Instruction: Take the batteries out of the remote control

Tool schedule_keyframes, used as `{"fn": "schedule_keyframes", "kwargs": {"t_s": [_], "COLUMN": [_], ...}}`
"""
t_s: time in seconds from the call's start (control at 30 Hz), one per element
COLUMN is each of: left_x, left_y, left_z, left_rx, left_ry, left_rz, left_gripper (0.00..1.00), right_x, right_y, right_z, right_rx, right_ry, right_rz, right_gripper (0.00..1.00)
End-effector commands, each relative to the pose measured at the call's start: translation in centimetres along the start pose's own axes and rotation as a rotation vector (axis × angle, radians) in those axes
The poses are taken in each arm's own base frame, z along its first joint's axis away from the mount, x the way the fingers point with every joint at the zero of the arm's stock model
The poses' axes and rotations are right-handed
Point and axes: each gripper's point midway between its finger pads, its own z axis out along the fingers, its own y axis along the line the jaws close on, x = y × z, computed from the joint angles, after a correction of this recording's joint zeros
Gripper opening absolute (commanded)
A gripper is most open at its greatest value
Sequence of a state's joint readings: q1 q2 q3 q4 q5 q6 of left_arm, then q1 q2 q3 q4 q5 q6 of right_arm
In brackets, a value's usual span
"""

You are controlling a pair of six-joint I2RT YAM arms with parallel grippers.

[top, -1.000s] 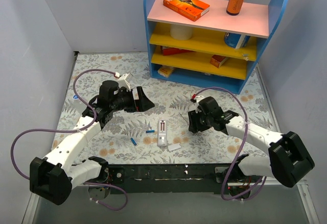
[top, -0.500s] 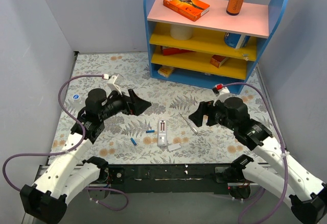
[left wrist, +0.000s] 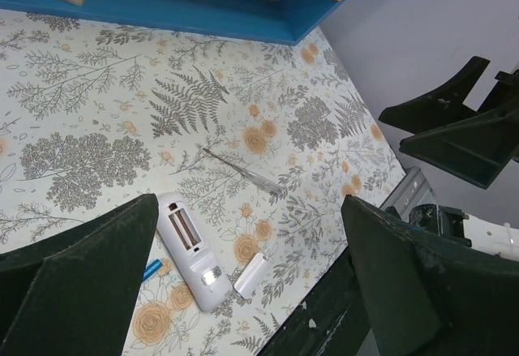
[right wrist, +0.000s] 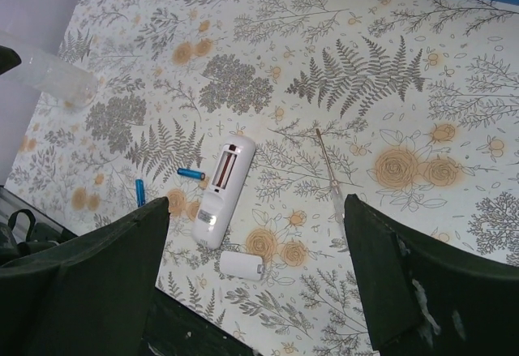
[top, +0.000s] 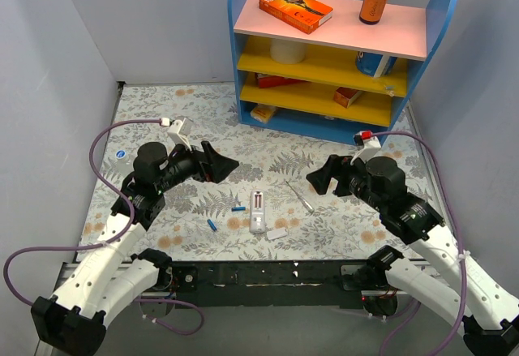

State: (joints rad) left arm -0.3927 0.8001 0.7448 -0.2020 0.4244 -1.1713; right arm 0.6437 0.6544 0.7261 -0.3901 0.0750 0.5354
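Note:
The white remote control (top: pixel 257 212) lies face down on the floral mat with its battery slot open and empty; it also shows in the left wrist view (left wrist: pixel 191 251) and the right wrist view (right wrist: pixel 222 189). Its white cover (top: pixel 277 233) lies beside it, seen too in both wrist views (left wrist: pixel 250 275) (right wrist: pixel 241 265). Two blue batteries (top: pixel 238 208) (top: pixel 212 225) lie loose left of the remote, both in the right wrist view (right wrist: pixel 190 174) (right wrist: pixel 139 192). My left gripper (top: pixel 221 164) and right gripper (top: pixel 318 179) are open, empty, raised above the mat either side of the remote.
A thin silvery rod (top: pixel 298 196) lies right of the remote. A blue shelf unit (top: pixel 336 133) with boxes, an orange box and a bottle stands at the back. The table's dark front edge (top: pixel 268 273) runs just below the cover.
Both arms have lifted. The remote, cover, batteries and rod have not moved.

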Motion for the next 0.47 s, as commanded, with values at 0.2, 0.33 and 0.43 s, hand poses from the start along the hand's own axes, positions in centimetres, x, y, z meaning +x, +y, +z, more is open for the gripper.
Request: {"fn": "schedule_keyframes", "kwargs": {"t_s": [0.2,0.33,0.43], "left_x": [-0.36,-0.48,-0.3], "left_y": [0.24,0.3,0.41], "left_z": [-0.3,-0.33,-0.27], "left_rx": [-0.019,-0.023,-0.026], "left_ry": [-0.033,-0.039,-0.034], "left_rz": [0.013,0.014,0.013], "left_gripper": [0.98,0.98,0.98], "right_x": [-2.93,-3.16,-3.56], "right_y": [0.97,0.96,1.09], "right_z": [-0.64,-0.89,-1.1], "right_rx": [-0.012,-0.015,-0.019], "right_ry": [-0.077,-0.091,-0.106], "right_rz": [-0.053,-0.07,-0.079], "right_gripper": [0.93,0.93,0.93]}}
